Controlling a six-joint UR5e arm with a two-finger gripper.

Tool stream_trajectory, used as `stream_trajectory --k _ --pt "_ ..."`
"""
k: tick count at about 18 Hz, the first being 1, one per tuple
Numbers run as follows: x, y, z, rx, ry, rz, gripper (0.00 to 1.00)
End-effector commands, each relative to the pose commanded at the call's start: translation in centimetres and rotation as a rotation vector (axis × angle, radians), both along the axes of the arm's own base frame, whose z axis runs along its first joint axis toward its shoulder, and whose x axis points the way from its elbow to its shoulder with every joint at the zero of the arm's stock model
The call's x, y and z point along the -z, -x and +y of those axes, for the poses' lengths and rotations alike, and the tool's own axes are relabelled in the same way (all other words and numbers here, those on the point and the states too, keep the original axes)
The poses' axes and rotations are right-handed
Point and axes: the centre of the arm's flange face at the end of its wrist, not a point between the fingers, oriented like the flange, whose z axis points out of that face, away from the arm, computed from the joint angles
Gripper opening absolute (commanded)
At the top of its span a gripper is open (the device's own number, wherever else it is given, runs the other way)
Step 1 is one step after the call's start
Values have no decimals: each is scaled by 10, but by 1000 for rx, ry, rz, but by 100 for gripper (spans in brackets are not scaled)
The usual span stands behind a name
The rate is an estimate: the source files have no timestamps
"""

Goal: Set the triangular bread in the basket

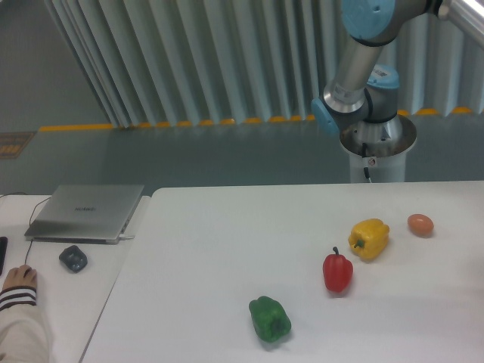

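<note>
Fixed camera view: the robot arm (355, 68) is being shown only in part, its upper links being cut off by the top and right edges. The gripper is lying outside the frame, so its state cannot be told. Neither the triangular bread nor the basket is being shown in this view. On the white table (219, 257) a green pepper (270, 319), a red pepper (337, 271), a yellow pepper (369, 237) and a small brown egg (420, 224) are being displayed, each apart from the others. At the left, a closed laptop (85, 212), a dark mouse-like object (73, 258) and a person's hand (18, 280), partly cropped, are being seen.
</note>
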Motion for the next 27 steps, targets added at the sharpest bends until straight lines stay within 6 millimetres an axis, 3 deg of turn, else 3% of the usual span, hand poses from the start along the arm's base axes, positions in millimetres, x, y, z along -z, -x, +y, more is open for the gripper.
stream_trajectory --k 3,5,8,14,19,27 --pt "-2 -9 8 18 -3 -3 100" --pt "-3 -24 22 45 2 -8 100" --pt "-1 -40 25 67 14 -35 100" --pt "-12 -76 38 134 -82 -235 100" --pt "-17 -139 69 218 -30 -354 100" --pt "-18 -173 72 248 -2 -375 100"
